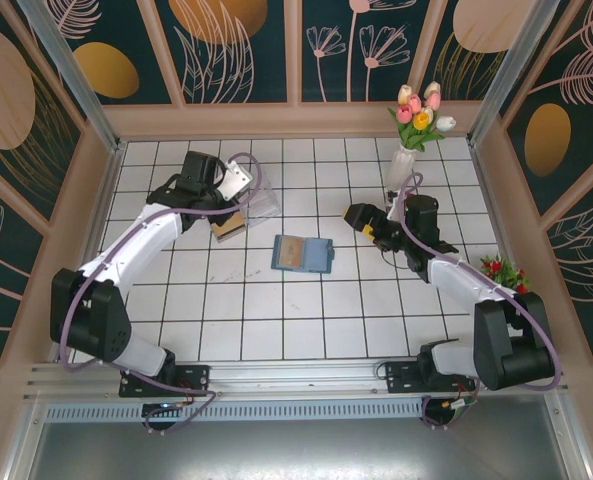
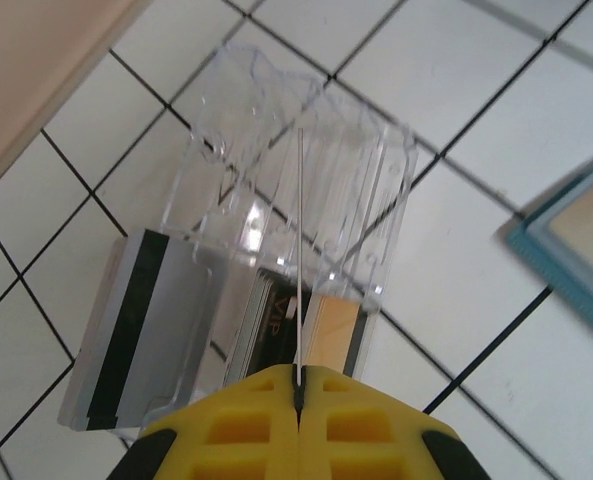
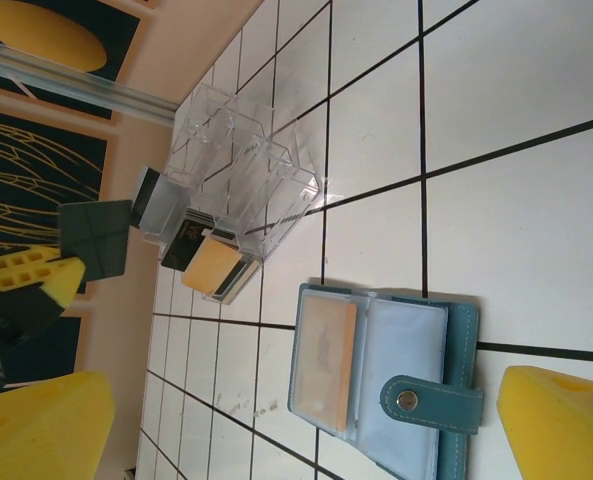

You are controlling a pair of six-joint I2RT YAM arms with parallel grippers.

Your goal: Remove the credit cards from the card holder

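Credit card (image 2: 301, 250) was pinched by left gripper (image 2: 298, 388) over clear box (image 2: 276, 150) for drop-off; tan card (image 3: 324, 350) in card holder (image 3: 456, 350) was judged next for wide-spread right gripper (image 1: 359, 216).

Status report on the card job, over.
Left gripper shut on a credit card at the clear box. Right gripper open, beside the card holder. Holder open, tan card inside. Nothing between them.

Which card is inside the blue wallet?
The tan card, tucked in the open blue wallet; the grey striped card and gold card sit in the clear box.
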